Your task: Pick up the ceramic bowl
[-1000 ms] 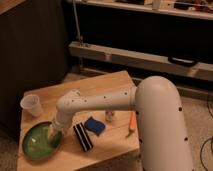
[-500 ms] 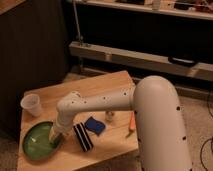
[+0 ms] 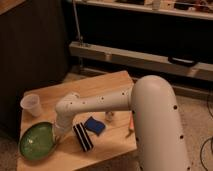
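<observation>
- At the worktop's (image 3: 107, 86) front left corner, one green bowl (image 3: 37, 141) is sitting upright, mouth facing up; being round, it is showing no long axis.
- One gripper (image 3: 57, 134) is reaching down at the bowl's right rim; its grip cannot be told.
- One cup (image 3: 31, 105) is standing behind the bowl.
- One blue sponge (image 3: 94, 124) and one striped black block (image 3: 82, 136) are lying to the right.

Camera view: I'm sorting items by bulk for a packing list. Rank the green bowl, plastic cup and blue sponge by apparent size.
1. ceramic bowl, with the gripper at its right rim
2 and 3. plastic cup and blue sponge look alike; I won't rank them.
</observation>
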Tool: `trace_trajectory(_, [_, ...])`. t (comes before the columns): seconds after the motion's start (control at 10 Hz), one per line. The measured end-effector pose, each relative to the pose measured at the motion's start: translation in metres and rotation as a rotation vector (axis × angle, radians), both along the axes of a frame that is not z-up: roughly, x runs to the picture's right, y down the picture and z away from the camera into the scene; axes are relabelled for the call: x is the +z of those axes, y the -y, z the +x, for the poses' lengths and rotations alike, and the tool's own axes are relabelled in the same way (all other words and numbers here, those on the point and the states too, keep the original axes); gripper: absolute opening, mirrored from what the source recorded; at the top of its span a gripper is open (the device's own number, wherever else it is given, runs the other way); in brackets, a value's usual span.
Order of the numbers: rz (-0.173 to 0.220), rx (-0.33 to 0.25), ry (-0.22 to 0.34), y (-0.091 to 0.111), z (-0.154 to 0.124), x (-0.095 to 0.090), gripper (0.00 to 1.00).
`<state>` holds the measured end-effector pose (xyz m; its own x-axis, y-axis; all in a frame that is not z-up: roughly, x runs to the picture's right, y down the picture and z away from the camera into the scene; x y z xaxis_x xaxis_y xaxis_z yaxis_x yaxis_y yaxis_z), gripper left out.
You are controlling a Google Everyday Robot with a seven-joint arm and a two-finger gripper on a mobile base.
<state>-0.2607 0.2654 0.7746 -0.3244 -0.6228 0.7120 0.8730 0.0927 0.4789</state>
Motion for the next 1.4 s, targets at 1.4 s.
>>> trace_trajectory(1.4, [0.028,0.383,0.318,0.109,-0.009,-0.101,0.14])
